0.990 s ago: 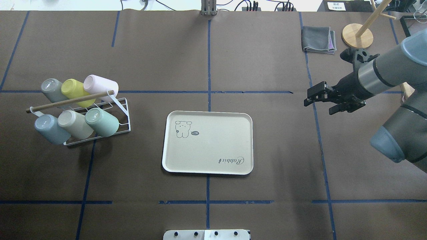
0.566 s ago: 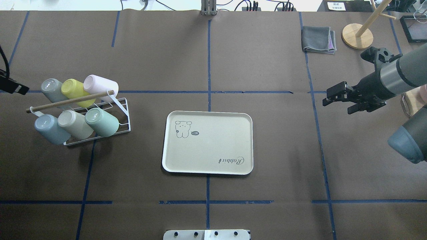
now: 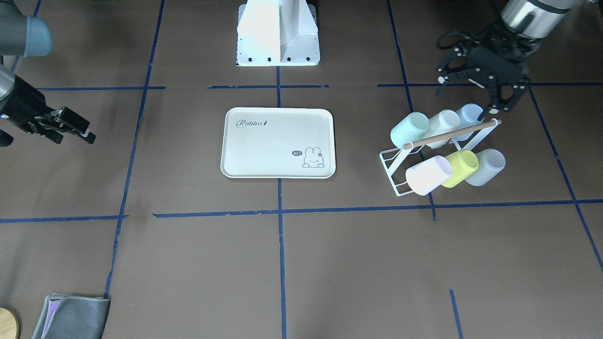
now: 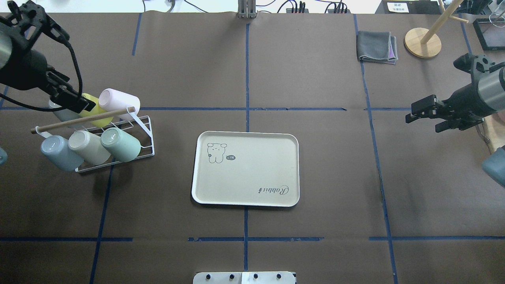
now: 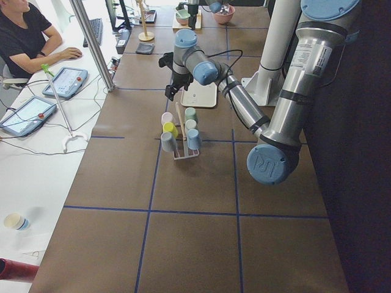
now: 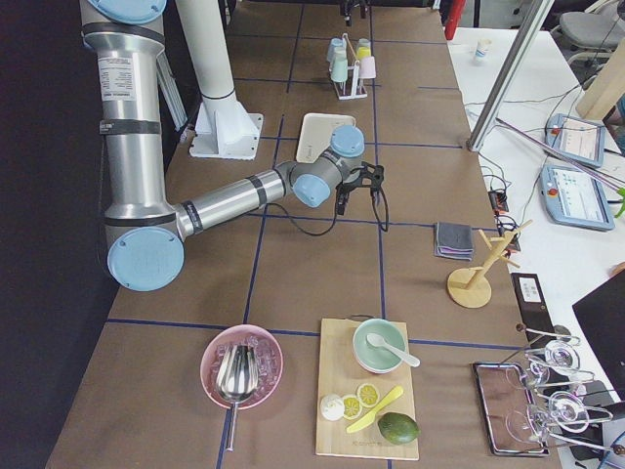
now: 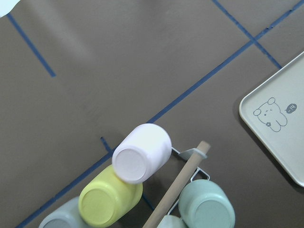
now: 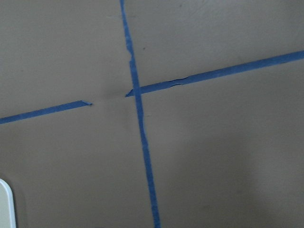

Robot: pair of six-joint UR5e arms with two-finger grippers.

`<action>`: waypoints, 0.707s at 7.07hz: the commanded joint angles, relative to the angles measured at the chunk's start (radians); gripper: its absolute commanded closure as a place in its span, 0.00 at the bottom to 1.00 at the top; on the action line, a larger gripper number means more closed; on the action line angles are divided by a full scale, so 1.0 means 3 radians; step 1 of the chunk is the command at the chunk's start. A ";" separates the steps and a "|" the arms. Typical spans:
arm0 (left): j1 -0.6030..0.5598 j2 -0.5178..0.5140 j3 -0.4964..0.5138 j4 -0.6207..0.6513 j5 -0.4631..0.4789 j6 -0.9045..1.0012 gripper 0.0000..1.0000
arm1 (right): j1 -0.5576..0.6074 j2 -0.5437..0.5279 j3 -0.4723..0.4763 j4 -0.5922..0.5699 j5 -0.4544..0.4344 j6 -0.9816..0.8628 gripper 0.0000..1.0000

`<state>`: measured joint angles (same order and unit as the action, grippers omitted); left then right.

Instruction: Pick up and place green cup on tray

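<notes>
Overhead exterior shows the brown bench [image 4: 315, 79] crossed by blue tape lines, with the cream tray [image 4: 252, 173] lying flat at its middle and nothing on it. To the robot's left of the tray stands a white wire rack under a wooden rod [image 4: 86, 119], holding six cups on their sides in two rows. The green cup [image 4: 120, 144] lies in the row nearer the robot, at the end closest to the tray, its bottom facing up and outward.

The left hand [image 3: 466, 96] hangs above the rack's other end, the one away from the tray. Its fingers are spread wide and hold nothing, and it is clear of the green cup. The left wrist view looks down on the green cup [image 7: 206, 209] at its lower edge.

The right hand [image 4: 424, 118] is parted and empty, well apart from the tray.

A moment ago the left arm barely showed at the view's edge; it has since come in over the rack. The right hand has drawn back toward the bench's right side.
</notes>
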<state>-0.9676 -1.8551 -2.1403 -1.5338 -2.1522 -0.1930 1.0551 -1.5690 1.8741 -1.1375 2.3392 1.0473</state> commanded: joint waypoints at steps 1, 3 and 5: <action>0.0457 -0.0232 -0.0034 0.0065 0.0686 0.0004 0.00 | 0.0251 -0.0230 -0.0024 -0.0013 0.0006 -0.0457 0.02; 0.1086 -0.0559 -0.0192 0.0828 0.1708 0.0558 0.00 | 0.0277 -0.0297 -0.0029 -0.0008 0.0001 -0.0474 0.02; 0.1445 -0.0658 -0.0198 0.1282 0.2437 0.1401 0.00 | 0.0328 -0.0369 -0.0029 -0.0008 0.0001 -0.0561 0.02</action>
<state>-0.5987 -2.0351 -2.1967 -1.2277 -1.5525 0.0682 1.1446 -1.6661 1.8655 -1.1399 2.3394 0.8938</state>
